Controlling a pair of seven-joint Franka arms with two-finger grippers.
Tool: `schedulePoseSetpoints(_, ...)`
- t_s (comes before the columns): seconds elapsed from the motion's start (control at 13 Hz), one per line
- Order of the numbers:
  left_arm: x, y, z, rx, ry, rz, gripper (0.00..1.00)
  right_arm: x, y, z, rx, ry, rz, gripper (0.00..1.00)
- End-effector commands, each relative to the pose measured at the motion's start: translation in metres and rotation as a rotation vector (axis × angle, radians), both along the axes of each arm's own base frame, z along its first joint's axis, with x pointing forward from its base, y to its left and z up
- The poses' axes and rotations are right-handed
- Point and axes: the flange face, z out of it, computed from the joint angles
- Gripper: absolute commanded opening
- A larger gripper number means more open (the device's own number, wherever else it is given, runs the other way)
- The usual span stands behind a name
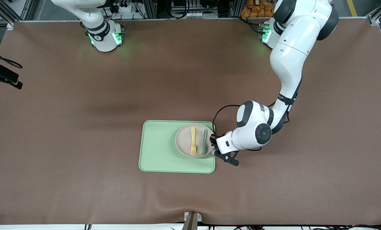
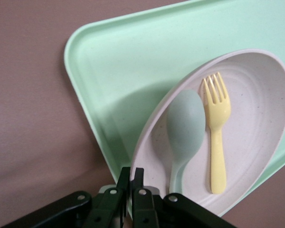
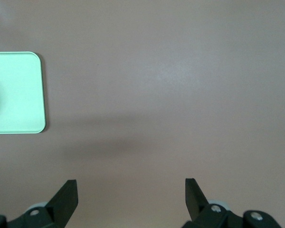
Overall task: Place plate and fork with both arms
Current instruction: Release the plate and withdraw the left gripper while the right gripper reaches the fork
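Plate point(image 1: 185, 140) is pinched at its rim by the left gripper point(image 1: 213, 143), whose fingers point(image 2: 131, 192) are pressed together on the edge at the left arm's end of the tray point(image 1: 160, 147). A rim grip is probably chosen because the raised lip is the only part thin enough to be caught between two narrow fingers, and because the centre is kept free for the cutlery. In the left wrist view the plate appears tipped, its gripped edge seeming higher than the rest, though whether it is lifted clear of the tray cannot be told.

On the plate the fork point(image 1: 193, 141) and a grey-green spoon point(image 1: 203, 143) are laid side by side, handles pointing toward the robots' bases and heads nearer the front camera. They lie parallel and close, and it cannot be told whether they touch. Carried this way, both could slide if the plate is tilted further, so a level hold is judged to matter.

The tray rests flat on the brown table point(image 1: 66, 127), with the plate at its end toward the left arm, within that arm's reach.

The right gripper point(image 3: 131, 197) is held with its fingers spread wide and empty over bare table, the tray's corner point(image 3: 16, 92) seen well apart from it. The right arm is waiting, presumably kept free for the fork.
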Motion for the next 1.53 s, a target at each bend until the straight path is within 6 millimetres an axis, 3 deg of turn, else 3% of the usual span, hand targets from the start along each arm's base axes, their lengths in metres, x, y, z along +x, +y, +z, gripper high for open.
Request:
schedulePoseSetpoints(0.0, 0.0, -0.015, -0.003, -0.014, -0.022, 0.013, 0.0, 0.001, -0.004, 0.0, 0.01, -0.002, 0.0, 1.0)
schedulePoseSetpoints(0.23, -0.003, -0.019, -0.014, -0.009, -0.017, 0.016, 0.0, 0.003, -0.003, -0.002, 0.01, -0.004, 0.001, 1.0)
schedulePoseSetpoints(0.31, -0.004, -0.023, -0.013, -0.011, -0.02, 0.049, 0.12, 0.003, -0.003, -0.002, 0.01, -0.004, 0.001, 1.0)
schedulePoseSetpoints(0.46, -0.008, -0.029, -0.014, -0.007, -0.011, 0.07, 0.18, 0.008, -0.003, -0.01, 0.011, 0.01, 0.001, 1.0)
schedulePoseSetpoints(0.77, -0.006, -0.028, -0.009, -0.007, -0.013, 0.086, 0.66, 0.012, -0.003, -0.016, 0.011, 0.018, 0.001, 1.0)
schedulePoseSetpoints(0.92, -0.005, -0.029, -0.003, -0.005, -0.02, 0.089, 1.0, 0.019, 0.001, -0.027, 0.009, 0.038, 0.009, 1.0)
schedulePoseSetpoints(1.07, -0.001, -0.023, 0.016, -0.012, -0.033, 0.096, 1.0, 0.025, 0.013, -0.038, 0.015, 0.059, 0.041, 1.0)
schedulePoseSetpoints(1.23, -0.001, -0.012, 0.032, -0.004, -0.02, 0.102, 1.0, 0.028, 0.045, -0.037, 0.029, 0.054, 0.079, 1.0)
schedulePoseSetpoints(1.46, 0.007, 0.017, 0.059, 0.01, 0.033, 0.107, 1.0, 0.045, 0.058, -0.055, 0.055, 0.057, 0.106, 1.0)
